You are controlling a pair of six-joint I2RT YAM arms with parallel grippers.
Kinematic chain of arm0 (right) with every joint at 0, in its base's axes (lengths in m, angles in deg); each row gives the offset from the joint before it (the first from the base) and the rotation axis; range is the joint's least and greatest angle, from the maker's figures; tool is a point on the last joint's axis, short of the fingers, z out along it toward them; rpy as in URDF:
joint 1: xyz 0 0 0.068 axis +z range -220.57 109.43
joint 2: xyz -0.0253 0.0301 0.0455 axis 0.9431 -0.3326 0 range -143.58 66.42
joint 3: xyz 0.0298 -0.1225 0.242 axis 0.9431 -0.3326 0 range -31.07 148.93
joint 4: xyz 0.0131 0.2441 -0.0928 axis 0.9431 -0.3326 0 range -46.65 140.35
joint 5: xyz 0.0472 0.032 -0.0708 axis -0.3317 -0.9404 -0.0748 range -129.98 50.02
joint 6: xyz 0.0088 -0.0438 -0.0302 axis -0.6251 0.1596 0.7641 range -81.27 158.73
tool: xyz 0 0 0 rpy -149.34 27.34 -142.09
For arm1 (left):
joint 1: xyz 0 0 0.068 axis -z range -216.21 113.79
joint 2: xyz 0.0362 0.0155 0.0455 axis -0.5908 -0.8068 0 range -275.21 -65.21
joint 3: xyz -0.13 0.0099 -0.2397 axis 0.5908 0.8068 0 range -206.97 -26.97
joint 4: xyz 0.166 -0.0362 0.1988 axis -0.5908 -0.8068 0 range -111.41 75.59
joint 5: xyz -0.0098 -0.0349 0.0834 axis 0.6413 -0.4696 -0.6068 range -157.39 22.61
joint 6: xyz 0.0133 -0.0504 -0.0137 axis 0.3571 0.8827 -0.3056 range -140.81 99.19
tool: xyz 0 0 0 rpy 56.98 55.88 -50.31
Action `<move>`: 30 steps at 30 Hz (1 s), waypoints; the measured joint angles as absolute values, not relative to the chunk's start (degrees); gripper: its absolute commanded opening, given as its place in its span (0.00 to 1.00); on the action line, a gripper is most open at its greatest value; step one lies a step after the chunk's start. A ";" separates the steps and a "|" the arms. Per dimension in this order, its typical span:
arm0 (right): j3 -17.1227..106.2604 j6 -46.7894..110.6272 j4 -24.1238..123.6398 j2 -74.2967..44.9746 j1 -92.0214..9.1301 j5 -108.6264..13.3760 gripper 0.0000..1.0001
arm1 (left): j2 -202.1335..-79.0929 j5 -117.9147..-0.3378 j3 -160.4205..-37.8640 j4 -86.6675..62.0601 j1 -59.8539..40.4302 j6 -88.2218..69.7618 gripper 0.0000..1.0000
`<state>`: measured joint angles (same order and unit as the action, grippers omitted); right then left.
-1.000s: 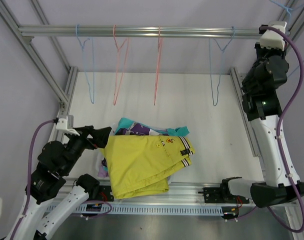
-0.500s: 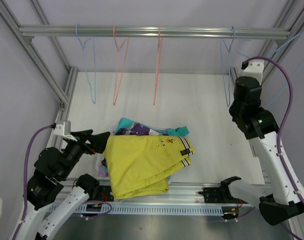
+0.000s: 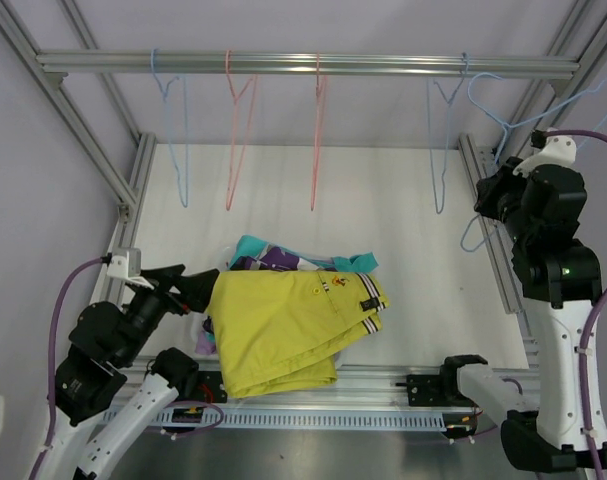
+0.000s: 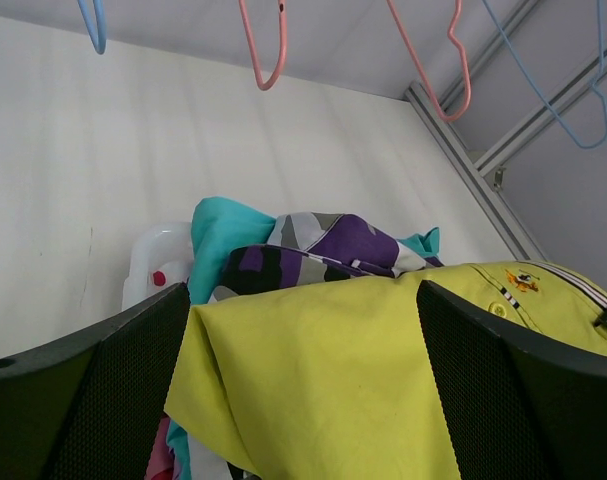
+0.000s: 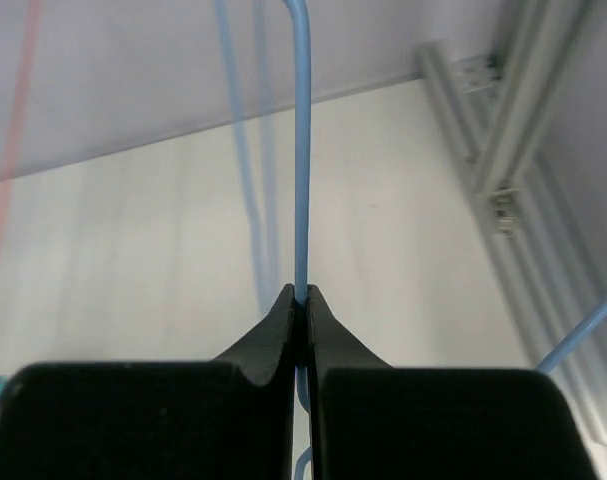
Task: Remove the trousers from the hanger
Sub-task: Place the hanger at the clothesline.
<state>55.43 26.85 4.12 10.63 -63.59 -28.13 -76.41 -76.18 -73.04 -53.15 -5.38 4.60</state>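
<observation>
The trousers lie in a pile on the table, mustard yellow trousers [image 3: 283, 325] [image 4: 363, 380] on top. Teal trousers [image 3: 251, 247] [image 4: 218, 235] and purple camouflage trousers [image 3: 280, 261] [image 4: 328, 245] poke out behind them, with pink and lilac cloth at the left edge [image 3: 205, 335]. My left gripper [image 3: 195, 285] [image 4: 303, 400] is open at the pile's left side, its fingers either side of the yellow cloth and holding nothing. My right gripper [image 3: 493, 197] [image 5: 303, 298] is shut on the wire of a bare light-blue hanger [image 3: 508, 105] [image 5: 301, 150] at the far right, below the rail.
Several bare hangers hang from the top rail [image 3: 383, 66]: blue [image 3: 175, 140], pink [image 3: 239, 130], pink [image 3: 315, 140] and blue [image 3: 441, 150]. Aluminium frame posts [image 3: 488, 230] border the table on both sides. A rail runs along the near edge [image 3: 383, 385].
My right arm has come down and away from the rail's right end, carrying the light-blue hanger. The blue hanger beside it has swung. The left arm has drawn back slightly.
</observation>
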 measured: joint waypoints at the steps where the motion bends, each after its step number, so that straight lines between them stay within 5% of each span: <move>1: 54.89 25.67 5.01 10.63 -65.45 -32.76 0.00 | -76.28 -76.18 -72.91 -53.15 -5.38 4.60 0.99; 16: 42.95 2.02 26.54 8.66 -92.35 -86.79 0.00 | -74.03 -76.23 -71.66 -53.21 -5.38 4.60 0.99; 30: 27.52 -40.33 73.97 7.59 -92.55 -102.20 0.00 | -73.28 -76.60 -70.76 -53.17 -5.38 4.60 1.00</move>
